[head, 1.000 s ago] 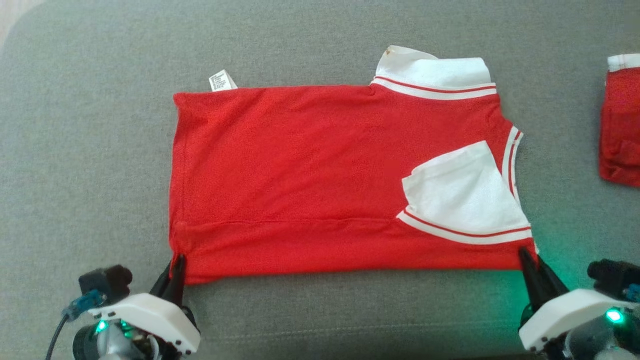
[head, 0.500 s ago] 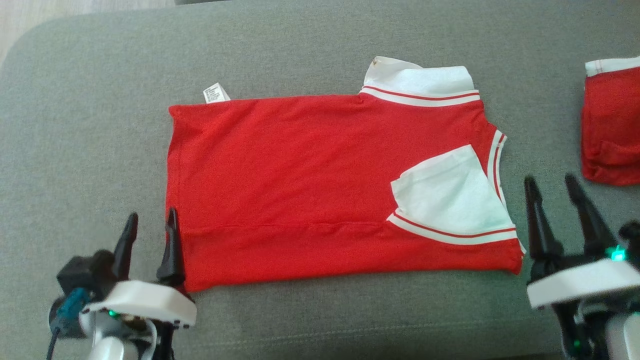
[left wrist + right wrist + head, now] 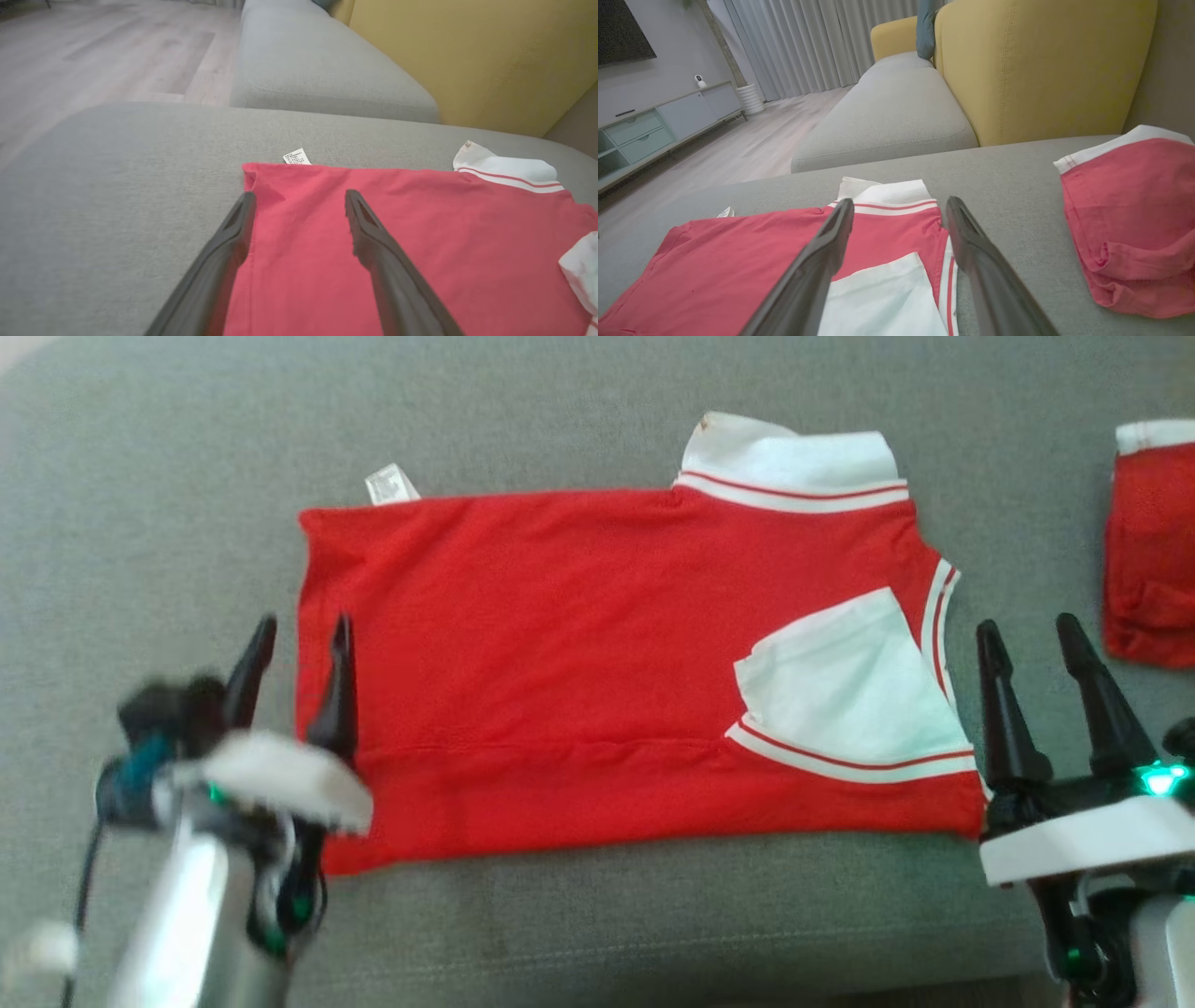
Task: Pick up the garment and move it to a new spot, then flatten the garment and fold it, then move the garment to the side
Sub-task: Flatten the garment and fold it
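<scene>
Both tools have let go of the garment's near corners, which they pinched a second ago, and now stand with their fingers spread wide and nothing between them. Left tool (image 3: 305,621) is blurred in the head view and hangs over the left edge of the red garment (image 3: 579,644); in its own wrist view the left tool (image 3: 300,195) has one finger along that edge and the other over the red cloth. Whether it touches the cloth I cannot tell. Right tool (image 3: 1027,625) sits just beside the garment's right edge, over the grey sofa seat (image 3: 597,915), between this garment and a second red garment (image 3: 1153,560) lying well apart at the right. The garment lies flat on the seat, folded into a long rectangle, with one white sleeve (image 3: 794,467) at the far right corner, the other folded onto the red at the right, and a small care label (image 3: 390,485) poking out at the far left edge. A yellow backrest (image 3: 1041,70) rises behind the seat.
</scene>
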Robot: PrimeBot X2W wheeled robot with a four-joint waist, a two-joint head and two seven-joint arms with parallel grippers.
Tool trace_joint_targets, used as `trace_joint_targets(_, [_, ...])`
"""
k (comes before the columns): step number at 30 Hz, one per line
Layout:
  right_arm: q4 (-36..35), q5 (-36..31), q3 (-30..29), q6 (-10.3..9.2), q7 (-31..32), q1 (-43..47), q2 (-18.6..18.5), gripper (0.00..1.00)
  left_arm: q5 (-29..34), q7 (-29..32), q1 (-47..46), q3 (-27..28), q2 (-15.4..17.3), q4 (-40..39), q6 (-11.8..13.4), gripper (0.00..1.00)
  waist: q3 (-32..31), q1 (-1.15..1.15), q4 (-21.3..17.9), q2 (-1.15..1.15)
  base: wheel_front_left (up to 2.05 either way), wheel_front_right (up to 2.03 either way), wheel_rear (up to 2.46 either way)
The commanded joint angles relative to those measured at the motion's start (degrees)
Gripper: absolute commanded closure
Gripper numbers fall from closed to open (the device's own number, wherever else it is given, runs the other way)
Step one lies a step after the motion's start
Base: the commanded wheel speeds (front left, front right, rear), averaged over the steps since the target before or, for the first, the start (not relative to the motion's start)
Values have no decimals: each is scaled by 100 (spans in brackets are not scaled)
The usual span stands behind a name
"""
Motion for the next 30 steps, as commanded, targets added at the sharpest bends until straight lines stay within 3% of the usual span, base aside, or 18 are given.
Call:
trace_joint_targets(1, [-210,-37,156,21,10,-242,-28,0,-120,96,-623,192,134,108,-85,0,205,0,-71,0,0,0,0])
trace_joint_targets(7, [-96,17,352,21,-33,-457,4,0,-387,285,-1754,354,209,1358,-308,0,556,0,-262,0,0,0,0])
trace_joint_targets(10, [51,78,448,21,-93,-581,30,0,-581,480,-2507,473,322,2465,-472,0,751,0,-408,0,0,0,0])
trace_joint_targets(19, [328,197,494,21,-215,-674,56,0,-817,660,-3456,559,491,4205,-761,0,929,0,-562,0,0,0,0])
trace_joint_targets(20, [351,204,486,21,-217,-678,53,0,-829,684,-3515,541,501,4313,-807,7,936,0,-563,0,0,0,0])
trace_joint_targets(21, [371,204,470,21,-218,-682,44,0,-826,724,-3563,503,512,4411,-850,42,941,0,-558,0,0,0,0])
trace_joint_targets(22, [394,207,442,21,-213,-687,32,0,-834,759,-3609,474,515,4488,-893,100,947,0,-549,0,0,0,0])
trace_joint_targets(30, [707,365,292,21,-90,-1115,-239,0,-701,565,-3802,189,526,4572,-1043,100,958,0,-406,0,0,0,0])
